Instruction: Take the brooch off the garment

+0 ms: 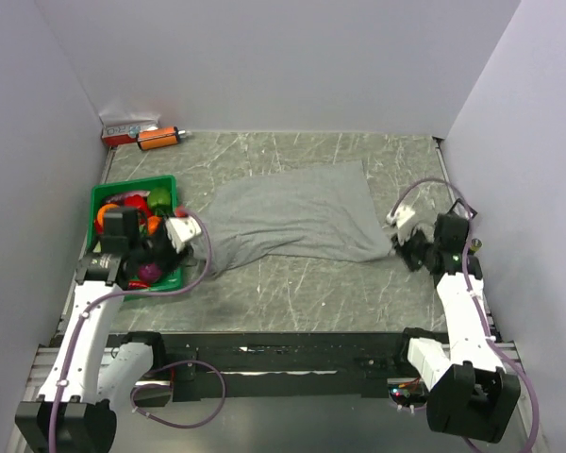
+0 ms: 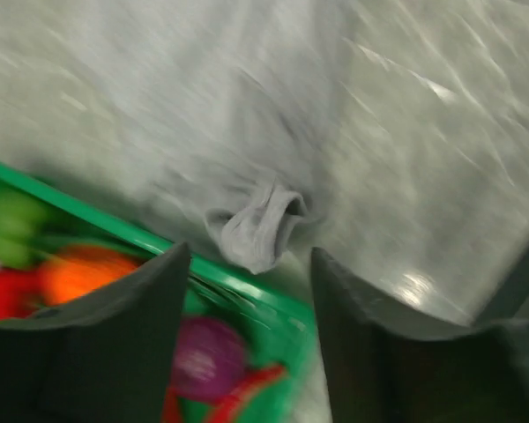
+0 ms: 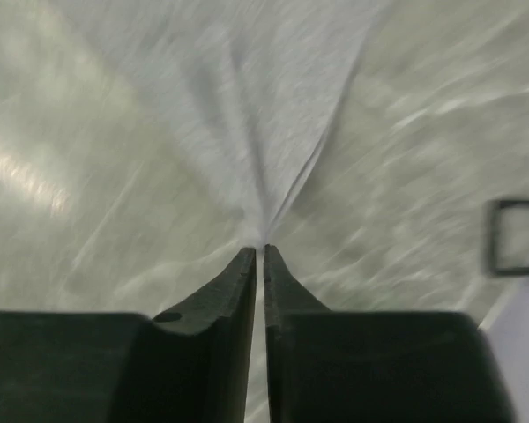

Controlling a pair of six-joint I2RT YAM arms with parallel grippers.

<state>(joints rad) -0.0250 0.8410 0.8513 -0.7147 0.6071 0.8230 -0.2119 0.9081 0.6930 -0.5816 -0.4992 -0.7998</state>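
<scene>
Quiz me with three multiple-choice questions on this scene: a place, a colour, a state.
1. Where is the crate? A) left of the garment B) right of it C) on top of it
2. What colour is the garment? A) red B) grey C) blue
3. The left hand has its fingers: A) apart B) pressed together C) hidden
Answers: 1 A, the top view shows the crate at the garment's left end; 2 B, the cloth is plain grey; 3 A, a wide gap shows between the fingers.
</scene>
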